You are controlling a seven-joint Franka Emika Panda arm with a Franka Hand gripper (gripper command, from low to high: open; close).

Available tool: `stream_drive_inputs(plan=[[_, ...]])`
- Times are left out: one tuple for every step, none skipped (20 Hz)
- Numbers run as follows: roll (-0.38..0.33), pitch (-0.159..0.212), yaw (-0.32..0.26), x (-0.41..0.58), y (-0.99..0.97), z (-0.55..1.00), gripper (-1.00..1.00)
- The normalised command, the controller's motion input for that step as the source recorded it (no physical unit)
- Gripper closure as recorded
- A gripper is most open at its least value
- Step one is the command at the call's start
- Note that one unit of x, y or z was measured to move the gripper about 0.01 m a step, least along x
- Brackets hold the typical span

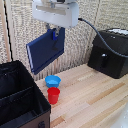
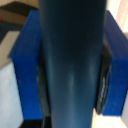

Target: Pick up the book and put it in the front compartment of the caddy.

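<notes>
My gripper (image 1: 53,34) pinches the book (image 1: 45,51), hanging tilted above the table. I should square it with the front compartment (image 1: 17,106), then lower slowly.

You see the caddy (image 1: 20,95) only in part; the exterior view's left and lower edges cut it off; the black machine (image 1: 111,52) runs past that view's right edge; the book (image 2: 72,65) fills much of the wrist view, blurred, hiding part of the table; the gripper (image 1: 53,34) fingertips sit on either side of the book's upper edge.
</notes>
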Motion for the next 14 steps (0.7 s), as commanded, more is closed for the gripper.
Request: stream_drive_inputs(plan=[[0.038, 0.035, -0.003, -0.266, 0.73, 0.34, 1.0], [0.04, 0.044, -0.01, -0.234, 0.72, 0.33, 1.0], [0.041, 0.049, -0.018, -0.197, 0.71, 0.32, 1.0], [0.03, 0.065, -0.026, -0.143, 0.71, 0.27, 1.0], [0.03, 0.079, -0.025, -0.106, 0.71, 0.25, 1.0], [0.034, 0.095, -0.021, -0.074, 0.72, 0.23, 1.0], [0.042, 0.109, -0.021, -0.031, 0.71, 0.21, 1.0], [0.052, 0.123, -0.02, -0.003, 0.71, 0.2, 1.0], [0.066, 0.138, -0.024, 0.0, 0.69, 0.19, 1.0], [0.088, 0.157, -0.017, 0.0, 0.67, 0.17, 1.0], [0.093, 0.162, -0.015, 0.0, 0.67, 0.16, 1.0], [0.096, 0.167, -0.016, 0.0, 0.66, 0.13, 1.0], [0.097, 0.17, -0.016, 0.0, 0.66, 0.12, 1.0], [0.104, 0.17, -0.019, 0.0, 0.65, 0.12, 1.0]])
